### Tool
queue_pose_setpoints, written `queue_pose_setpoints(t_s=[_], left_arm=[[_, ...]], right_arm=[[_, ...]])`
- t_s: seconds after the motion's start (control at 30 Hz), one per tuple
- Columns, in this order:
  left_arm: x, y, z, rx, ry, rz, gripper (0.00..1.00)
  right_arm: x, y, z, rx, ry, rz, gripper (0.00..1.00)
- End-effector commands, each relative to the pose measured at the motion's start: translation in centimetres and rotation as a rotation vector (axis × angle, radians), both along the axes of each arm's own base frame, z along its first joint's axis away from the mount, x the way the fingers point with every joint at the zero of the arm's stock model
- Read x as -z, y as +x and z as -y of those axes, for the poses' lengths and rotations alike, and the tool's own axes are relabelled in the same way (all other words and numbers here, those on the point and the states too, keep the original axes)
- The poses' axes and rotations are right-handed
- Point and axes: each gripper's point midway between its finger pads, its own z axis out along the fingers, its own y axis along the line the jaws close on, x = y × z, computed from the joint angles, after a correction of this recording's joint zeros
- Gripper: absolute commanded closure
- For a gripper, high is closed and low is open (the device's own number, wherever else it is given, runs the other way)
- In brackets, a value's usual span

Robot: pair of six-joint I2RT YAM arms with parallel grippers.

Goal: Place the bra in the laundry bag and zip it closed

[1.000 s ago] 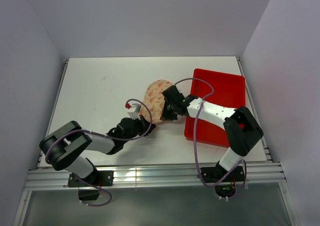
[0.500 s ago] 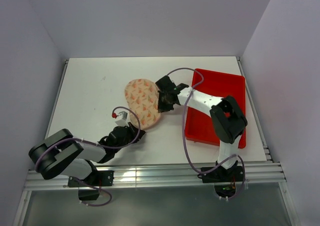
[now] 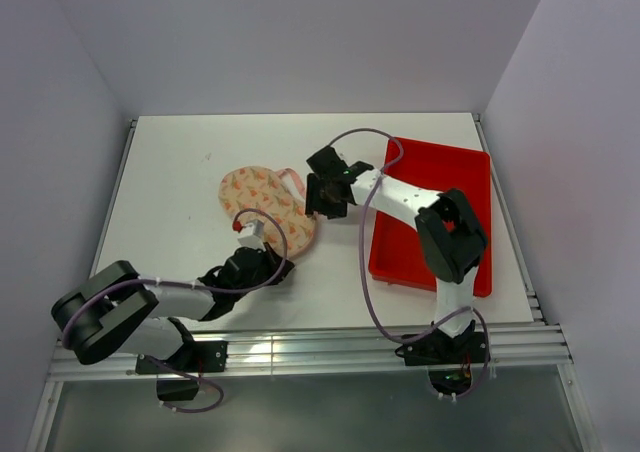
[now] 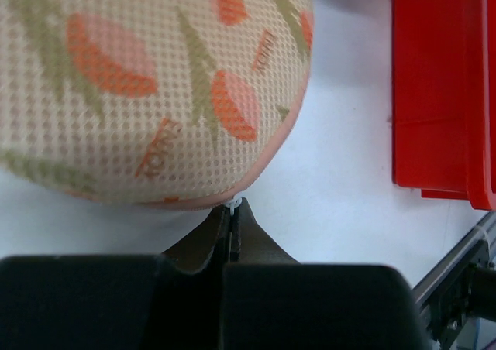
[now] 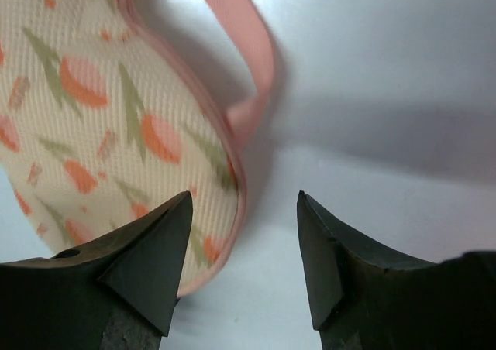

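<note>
The laundry bag [image 3: 262, 204] lies closed on the white table, cream with orange-red print, its pink loop [image 3: 293, 180] pointing right. The left wrist view fills with its mesh side [image 4: 147, 79]. My left gripper [image 3: 268, 263] sits at the bag's near edge, shut on a small white zipper pull ring [image 4: 235, 204] at its fingertips [image 4: 232, 208]. My right gripper [image 3: 318, 198] stands open just right of the bag, its jaws wide apart over bare table [image 5: 244, 199], the bag's pink edge [image 5: 232, 211] and the loop [image 5: 249, 63] in front of them. The bra is out of view.
A red plastic tray [image 3: 462, 172] lies at the right of the table, under the right arm's forearm, and shows at the right of the left wrist view [image 4: 434, 94]. Aluminium rails [image 3: 300, 352] run along the near edge. Grey walls enclose the table.
The bag has slid left and toward the near side with my left gripper on its zipper. My right gripper has let go of the bag and opened.
</note>
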Motion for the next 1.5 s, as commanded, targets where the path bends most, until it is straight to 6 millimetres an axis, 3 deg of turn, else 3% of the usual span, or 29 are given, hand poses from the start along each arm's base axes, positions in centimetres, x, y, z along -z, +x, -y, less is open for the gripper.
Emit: queue_pose_setpoints(t_s=[0.0, 0.03, 0.1, 0.13, 0.2, 0.37, 0.5, 0.7, 0.77, 0.87, 0.9, 1.0, 1.1, 1.47], left_arm=[[-2.2, 0.6, 3.8, 0.149, -0.02, 0.057, 1.0], [-2.4, 0.5, 4.2, 0.173, -0.024, 0.062, 1.0], [-3.1, 0.6, 5.2, 0.21, -0.041, 0.075, 1.0], [-3.2, 0.8, 5.4, 0.217, -0.03, 0.081, 1.0], [-3.7, 0.7, 6.3, 0.258, -0.038, 0.085, 1.0], [-3.9, 0.9, 7.8, 0.319, -0.032, 0.08, 1.0], [-4.3, 1.0, 9.0, 0.361, -0.038, 0.08, 1.0], [-4.4, 0.9, 9.4, 0.378, -0.049, 0.079, 1.0], [-4.3, 0.8, 9.3, 0.378, -0.047, 0.074, 1.0], [-4.1, 0.7, 8.9, 0.368, -0.037, 0.068, 1.0], [-3.9, 0.7, 8.7, 0.364, -0.03, 0.06, 1.0], [-3.1, 0.5, 7.9, 0.336, -0.011, 0.04, 1.0], [-2.2, 0.3, 6.9, 0.299, 0.005, 0.016, 1.0], [0.3, -0.3, 3.6, 0.216, 0.05, -0.054, 1.0]], right_arm=[[-4.5, -0.8, 0.2, 0.041, 0.105, 0.07, 0.36], [-3.8, -1.9, 0.6, 0.049, 0.113, 0.044, 0.35], [-5.1, -2.8, 0.3, 0.044, 0.178, 0.05, 0.35], [-4.4, -3.7, 0.6, 0.051, 0.185, 0.025, 0.35], [-5.1, -4.4, 0.5, 0.063, 0.238, 0.027, 0.35], [-3.2, -6.5, -0.2, 0.075, 0.324, -0.048, 0.34], [-1.9, -7.1, -0.9, 0.103, 0.393, -0.087, 0.34], [-1.7, -6.4, -1.4, 0.141, 0.417, -0.086, 0.35], [-1.3, -6.0, -1.7, 0.152, 0.424, -0.09, 0.39], [-0.7, -5.8, -2.0, 0.158, 0.427, -0.102, 0.65], [-0.4, -5.7, -2.1, 0.161, 0.42, -0.106, 0.79], [0.3, -5.4, -1.9, 0.169, 0.404, -0.114, 0.95], [0.8, -5.0, -1.5, 0.176, 0.383, -0.111, 1.0], [0.7, -3.3, 0.0, 0.183, 0.317, -0.088, 1.0]])
